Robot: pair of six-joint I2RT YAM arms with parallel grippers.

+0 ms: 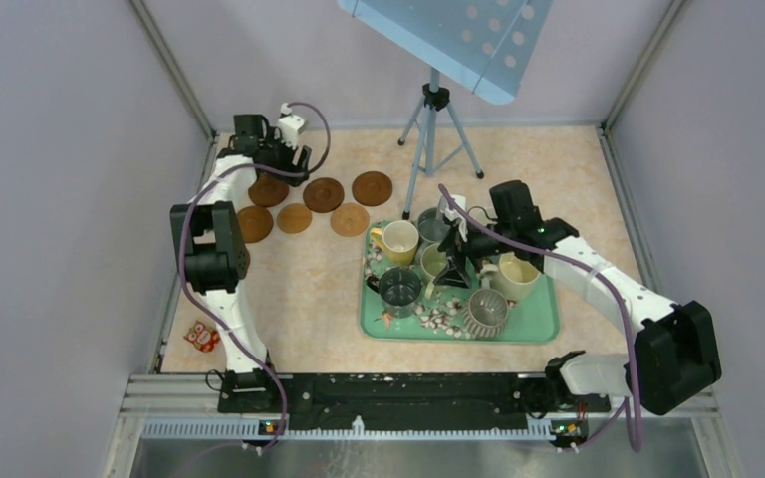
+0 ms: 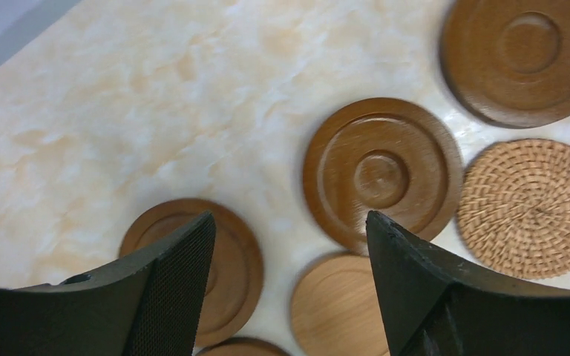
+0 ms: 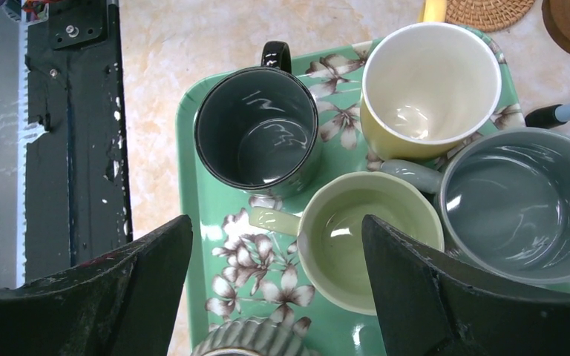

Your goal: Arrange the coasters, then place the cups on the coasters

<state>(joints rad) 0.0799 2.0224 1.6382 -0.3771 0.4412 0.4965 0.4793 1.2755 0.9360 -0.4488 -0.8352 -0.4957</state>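
Several brown coasters lie in two rows at the far left: (image 1: 268, 189), (image 1: 323, 194), (image 1: 372, 187), (image 1: 254, 223), (image 1: 294, 218). My left gripper (image 1: 281, 167) hovers open just above them, holding nothing. In the left wrist view, the open left gripper (image 2: 289, 222) shows a ringed coaster (image 2: 382, 174), a plain light one (image 2: 338, 308) and a woven one (image 2: 534, 208) below it. The cups stand on the green floral tray (image 1: 538, 329): yellow (image 1: 395, 241), pale green (image 3: 367, 237), dark (image 3: 256, 126), grey (image 3: 523, 200), cream (image 1: 513, 277), ribbed grey (image 1: 485, 311). My right gripper (image 3: 276, 222) hangs open over the tray beside the pale green cup.
A tripod (image 1: 438, 129) carrying a blue panel stands at the back centre, just behind the tray. A small red and white object (image 1: 199, 337) lies near the left wall. Grey walls enclose the table on three sides. The black base rail (image 3: 74, 141) runs along the near edge.
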